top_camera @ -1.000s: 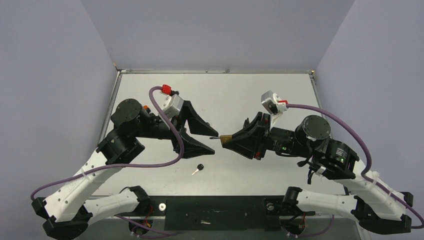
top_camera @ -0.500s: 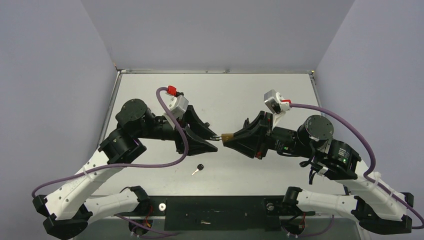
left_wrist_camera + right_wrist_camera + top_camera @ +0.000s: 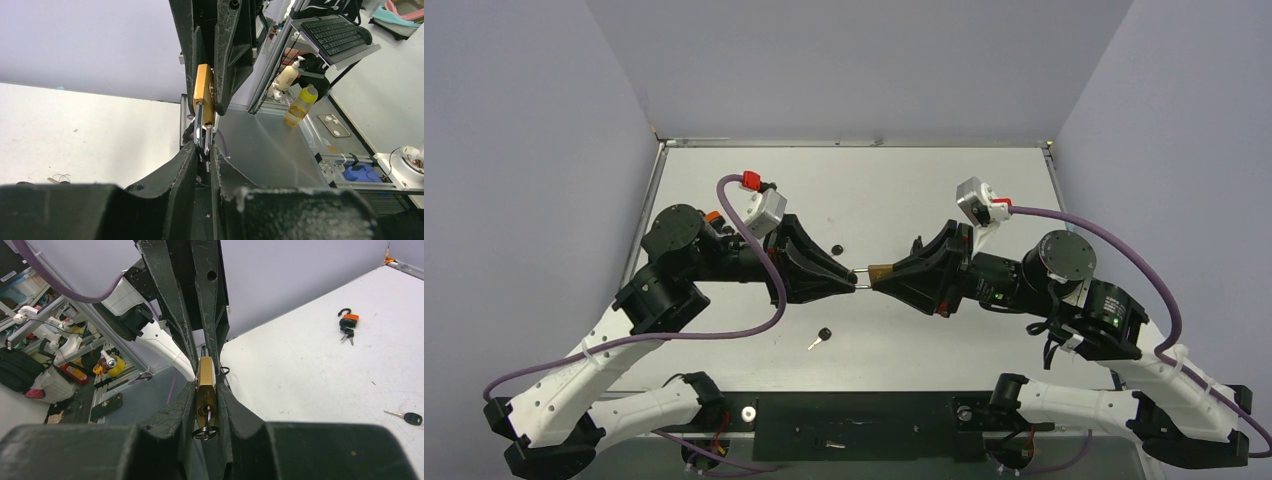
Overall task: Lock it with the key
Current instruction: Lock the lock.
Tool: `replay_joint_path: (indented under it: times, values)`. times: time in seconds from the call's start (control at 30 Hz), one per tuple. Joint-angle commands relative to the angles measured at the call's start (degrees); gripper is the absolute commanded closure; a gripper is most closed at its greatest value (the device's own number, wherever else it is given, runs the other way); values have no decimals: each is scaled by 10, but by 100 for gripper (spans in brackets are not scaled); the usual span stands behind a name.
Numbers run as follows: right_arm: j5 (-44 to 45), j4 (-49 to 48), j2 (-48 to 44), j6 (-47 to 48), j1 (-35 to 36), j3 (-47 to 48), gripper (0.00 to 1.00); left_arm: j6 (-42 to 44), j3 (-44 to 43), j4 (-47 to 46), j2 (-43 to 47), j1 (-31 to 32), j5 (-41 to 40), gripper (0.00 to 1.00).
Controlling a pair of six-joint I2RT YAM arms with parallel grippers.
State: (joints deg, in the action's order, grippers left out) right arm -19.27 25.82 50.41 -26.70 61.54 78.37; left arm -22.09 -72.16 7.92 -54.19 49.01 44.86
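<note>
A brass padlock (image 3: 879, 271) hangs in mid-air between the two arms. My right gripper (image 3: 886, 277) is shut on its body (image 3: 205, 380). A small key (image 3: 207, 415) with a wire ring sits in the keyhole on the end facing the right wrist camera. My left gripper (image 3: 854, 279) has its fingers pinched on the silver shackle (image 3: 202, 135), which sticks out of the brass body (image 3: 203, 92) towards it. In the left wrist view the shackle sits right between the fingertips (image 3: 192, 150).
A loose black-headed key (image 3: 821, 337) lies on the white table near its front edge, also in the right wrist view (image 3: 407, 417). A small dark padlock with an orange top and keys (image 3: 346, 322) lies further back. The table has a raised rim (image 3: 854, 143).
My left gripper has stayed at the shackle and its jaws have gone from wide open to pinched on it. The right gripper has held the padlock still.
</note>
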Motion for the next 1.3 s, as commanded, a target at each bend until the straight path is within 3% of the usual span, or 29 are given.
replay_joint_path:
  times: [0.0, 0.2, 0.3, 0.5, 0.7, 0.87, 1.27]
  values:
    - [29, -32, -1, -2, -9, 23, 100, -21, 4, -51, 14, 3, 11, 88]
    - [9, -34, 2, -7, -9, 17, 100, -35, 5, -49, 9, 3, -12, 88]
    - [1, -35, 0, -3, -9, 13, 100, -51, 6, -50, 3, 3, -23, 100]
    - [-4, -31, 2, 15, -9, 2, 100, -107, 6, -42, -27, 2, -28, 100]
    - [-11, -39, 24, 28, 2, -12, 100, -201, 12, -115, -40, 9, -17, 100]
    - [-30, -72, 36, 14, 9, -25, 100, -195, -8, -85, -47, 21, -57, 100]
    - [25, -108, 71, 0, 47, -58, 100, -172, -70, -4, -71, 56, -118, 100]
